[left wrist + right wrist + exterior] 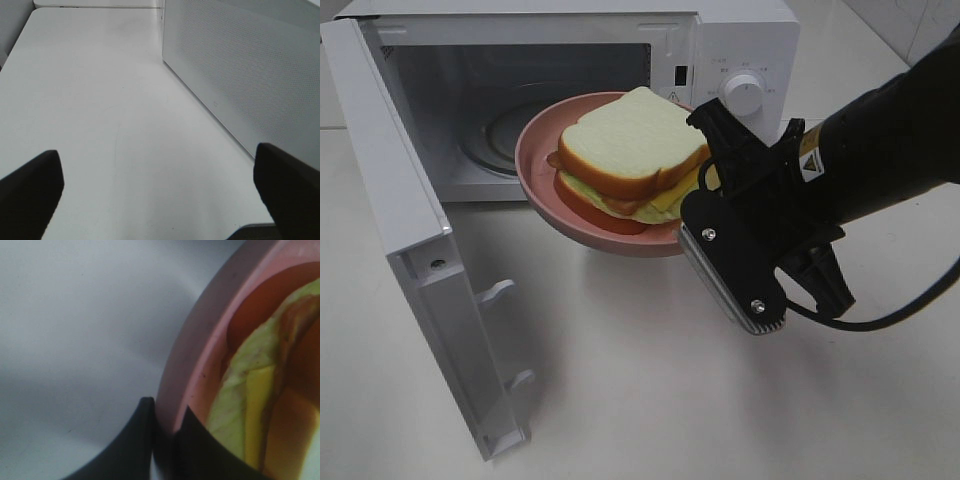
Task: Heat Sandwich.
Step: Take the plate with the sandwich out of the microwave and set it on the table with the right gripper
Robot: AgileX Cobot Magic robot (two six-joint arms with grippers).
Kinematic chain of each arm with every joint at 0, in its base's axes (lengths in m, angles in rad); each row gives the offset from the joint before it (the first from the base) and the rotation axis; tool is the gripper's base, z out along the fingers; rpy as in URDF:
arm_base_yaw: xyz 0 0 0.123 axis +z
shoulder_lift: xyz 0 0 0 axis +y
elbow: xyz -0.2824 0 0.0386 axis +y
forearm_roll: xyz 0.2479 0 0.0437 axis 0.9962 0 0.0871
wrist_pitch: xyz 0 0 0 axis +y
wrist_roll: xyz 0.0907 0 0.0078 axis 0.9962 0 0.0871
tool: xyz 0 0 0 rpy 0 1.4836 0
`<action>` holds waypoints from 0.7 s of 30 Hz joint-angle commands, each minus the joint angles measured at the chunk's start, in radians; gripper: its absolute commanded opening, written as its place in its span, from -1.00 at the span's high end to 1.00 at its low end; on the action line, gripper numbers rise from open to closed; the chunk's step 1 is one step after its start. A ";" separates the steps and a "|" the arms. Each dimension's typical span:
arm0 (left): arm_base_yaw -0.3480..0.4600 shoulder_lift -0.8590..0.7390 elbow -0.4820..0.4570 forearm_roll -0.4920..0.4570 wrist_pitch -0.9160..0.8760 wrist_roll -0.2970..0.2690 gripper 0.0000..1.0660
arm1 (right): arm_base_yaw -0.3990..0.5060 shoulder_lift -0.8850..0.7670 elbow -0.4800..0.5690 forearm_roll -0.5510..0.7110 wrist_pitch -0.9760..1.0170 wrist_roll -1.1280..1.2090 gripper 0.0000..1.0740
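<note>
Evidently soft and easily toppled, the sandwich (632, 150) is carried on the pink plate (535, 150) at frame centre, before the open microwave (550, 60). The right pincer (705, 185) is clamped on the plate's rim, the proper hold; the left pincer (160, 200) is spread apart.

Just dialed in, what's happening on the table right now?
The right gripper is shut on the rim of the pink plate, holding it tilted in the air in front of the open microwave. The sandwich sits on the plate. It is not inside yet. The left gripper is open over bare table beside the microwave, holding nothing.
</note>
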 commanded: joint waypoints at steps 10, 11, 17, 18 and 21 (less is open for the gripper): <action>0.007 -0.007 0.002 0.002 -0.007 0.001 -0.84 | 0.003 -0.144 0.070 -0.026 0.050 0.032 1.00; 0.007 -0.007 0.002 0.002 -0.007 0.001 -0.84 | 0.003 -0.152 0.071 -0.031 0.064 0.045 1.00; 0.007 -0.007 0.002 0.002 -0.007 0.001 -0.84 | 0.003 -0.201 0.071 -0.056 0.115 0.099 1.00; 0.007 -0.007 0.002 0.002 -0.007 0.001 -0.84 | 0.003 -0.201 0.071 -0.056 0.115 0.099 1.00; 0.007 -0.007 0.002 0.002 -0.007 0.000 -0.84 | 0.003 -0.233 0.082 -0.056 0.144 0.100 1.00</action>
